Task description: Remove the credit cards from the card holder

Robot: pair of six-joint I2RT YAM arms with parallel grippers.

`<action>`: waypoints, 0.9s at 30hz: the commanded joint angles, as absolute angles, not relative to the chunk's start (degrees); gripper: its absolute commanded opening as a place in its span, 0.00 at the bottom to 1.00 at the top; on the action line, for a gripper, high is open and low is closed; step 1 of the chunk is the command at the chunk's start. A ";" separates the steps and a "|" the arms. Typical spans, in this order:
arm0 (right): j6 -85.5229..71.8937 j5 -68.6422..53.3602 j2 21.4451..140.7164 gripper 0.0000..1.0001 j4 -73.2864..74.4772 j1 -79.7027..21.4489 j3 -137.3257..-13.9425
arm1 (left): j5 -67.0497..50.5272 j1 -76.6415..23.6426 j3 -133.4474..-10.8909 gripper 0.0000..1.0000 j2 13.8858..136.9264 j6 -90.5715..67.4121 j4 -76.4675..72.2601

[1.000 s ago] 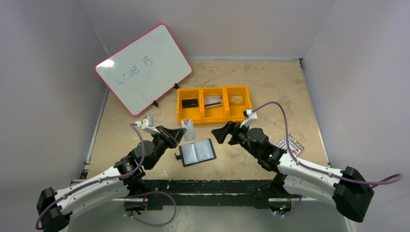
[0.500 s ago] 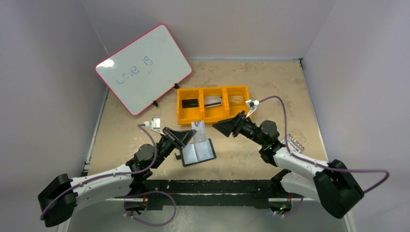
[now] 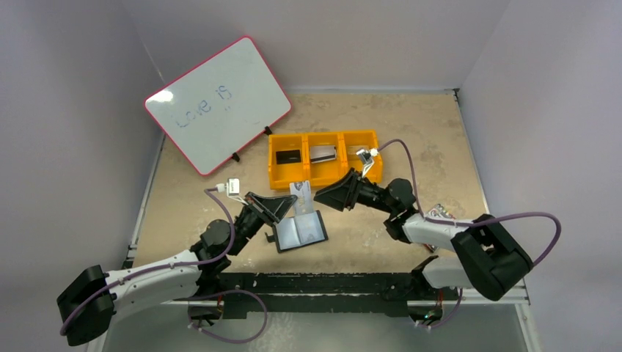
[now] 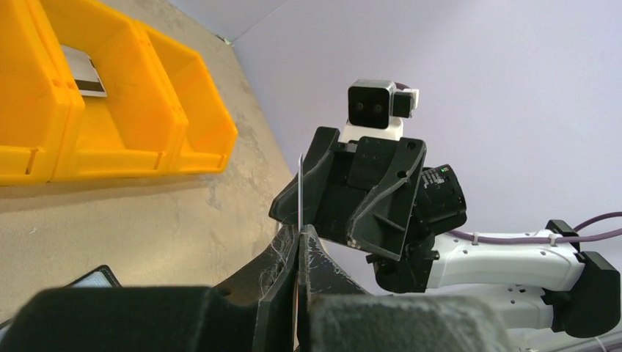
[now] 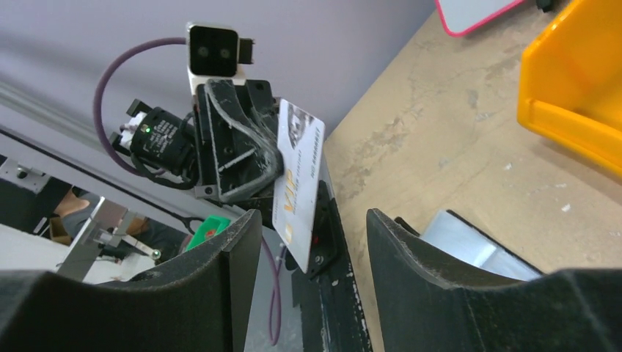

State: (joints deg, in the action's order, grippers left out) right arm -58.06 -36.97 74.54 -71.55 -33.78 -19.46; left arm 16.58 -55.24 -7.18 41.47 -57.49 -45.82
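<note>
One pale printed plastic card [image 5: 299, 183] is clamped in the left gripper [image 4: 299, 233]; the right gripper [image 3: 319, 196] has closed in, jaws narrowing, still apart: handover looks near.

Left wrist: card [image 4: 300, 192] is edge-on, just a thin line, face unreadable. Its lower end is buried between the left gripper [image 4: 299, 231] fingers. Holder [image 4: 99, 277] shows only a corner, rest behind those fingers. Tray [image 4: 110, 158] is cut off at top and left edges.
Right wrist: card's small print blurred; holder half behind a right gripper [image 5: 312, 220] finger.
Top: markers [image 3: 443, 213] mostly under the right arm. Right-hand tray bin's contents too small to tell.
</note>
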 commanded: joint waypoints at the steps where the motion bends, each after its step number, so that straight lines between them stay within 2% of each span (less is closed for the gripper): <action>1: -59.81 -40.48 76.51 0.56 -78.40 -33.91 -24.13 | 14.84 -55.10 -7.53 0.00 41.85 -58.16 -49.71; 13: -65.04 -44.80 83.45 0.43 -87.24 -33.93 -25.80 | 13.58 -55.11 -7.60 0.00 42.80 -58.39 -52.20; 22: -66.48 -46.06 85.12 0.26 -89.74 -34.28 -25.73 | 14.56 -55.11 -6.01 0.00 43.39 -58.62 -53.63; 25: -66.53 -46.74 85.34 0.17 -89.74 -34.28 -26.22 | 14.52 -55.08 -6.06 0.00 43.87 -58.60 -53.78; 27: -67.01 -46.91 85.63 0.16 -90.32 -34.28 -26.37 | 14.46 -55.10 -6.08 0.00 44.15 -58.55 -54.15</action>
State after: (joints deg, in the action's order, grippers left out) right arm -66.32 -44.86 85.25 -85.08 -33.85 -24.12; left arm 14.55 -55.24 -6.50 43.72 -58.02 -50.04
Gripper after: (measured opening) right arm 0.167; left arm 0.008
